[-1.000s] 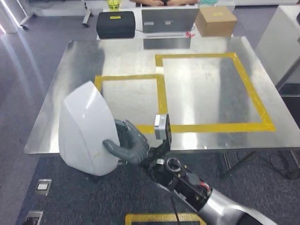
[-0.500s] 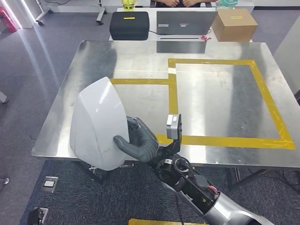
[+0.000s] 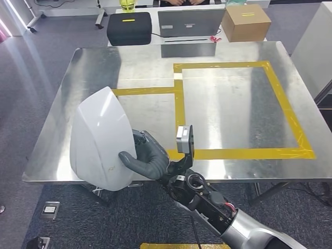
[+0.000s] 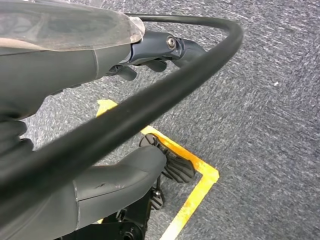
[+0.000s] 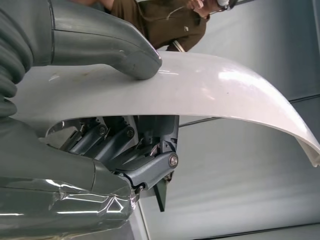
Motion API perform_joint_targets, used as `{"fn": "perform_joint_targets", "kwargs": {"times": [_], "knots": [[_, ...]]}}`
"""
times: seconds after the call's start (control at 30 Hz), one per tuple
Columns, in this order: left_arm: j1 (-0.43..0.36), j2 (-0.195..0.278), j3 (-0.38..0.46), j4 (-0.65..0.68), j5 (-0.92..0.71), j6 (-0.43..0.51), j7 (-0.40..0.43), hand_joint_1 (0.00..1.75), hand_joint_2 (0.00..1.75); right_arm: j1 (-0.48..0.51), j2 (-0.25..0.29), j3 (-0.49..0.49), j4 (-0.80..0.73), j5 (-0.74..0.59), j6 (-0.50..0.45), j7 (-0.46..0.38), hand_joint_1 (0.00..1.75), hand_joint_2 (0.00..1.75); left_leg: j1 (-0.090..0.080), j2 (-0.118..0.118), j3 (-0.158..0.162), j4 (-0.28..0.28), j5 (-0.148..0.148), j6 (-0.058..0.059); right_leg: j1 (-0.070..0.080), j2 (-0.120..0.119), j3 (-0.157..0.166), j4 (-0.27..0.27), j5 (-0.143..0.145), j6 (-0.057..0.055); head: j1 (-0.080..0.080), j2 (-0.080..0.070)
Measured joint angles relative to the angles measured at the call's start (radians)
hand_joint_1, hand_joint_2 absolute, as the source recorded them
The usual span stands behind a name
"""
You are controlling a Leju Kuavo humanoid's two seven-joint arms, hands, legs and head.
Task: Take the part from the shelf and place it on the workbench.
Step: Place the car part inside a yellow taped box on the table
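While the right hand (image 3: 147, 158) gripped the curved white plastic shell (image 3: 99, 140) at the steel bench's (image 3: 235, 104) near-left edge, I judged it needed carrying further inward. Lowering it flat would suit best.

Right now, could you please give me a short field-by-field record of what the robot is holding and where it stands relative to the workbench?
held part: large white curved plastic shell
holder: right hand, thumb on the outer face, fingers under the inner side
part position: over the near left edge of the shiny metal workbench, not yet set down
markings: yellow tape rectangles on the workbench
left hand: hangs above grey carpet, holding nothing
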Motion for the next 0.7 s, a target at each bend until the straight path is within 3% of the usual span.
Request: {"fn": "perform_joint_targets", "kwargs": {"times": [0.7], "knots": [[0.0,0.0,0.0,0.0,-0.003,-0.001,0.0,0.0,1.75,0.0,0.0,-0.002,0.0,0.012,-0.042,0.002,1.69,1.75,-0.001,0.0,0.0,0.0,-0.002,-0.003,-0.002,-0.001,0.006,-0.009,0.001,0.001,0.002,0.0]]}}
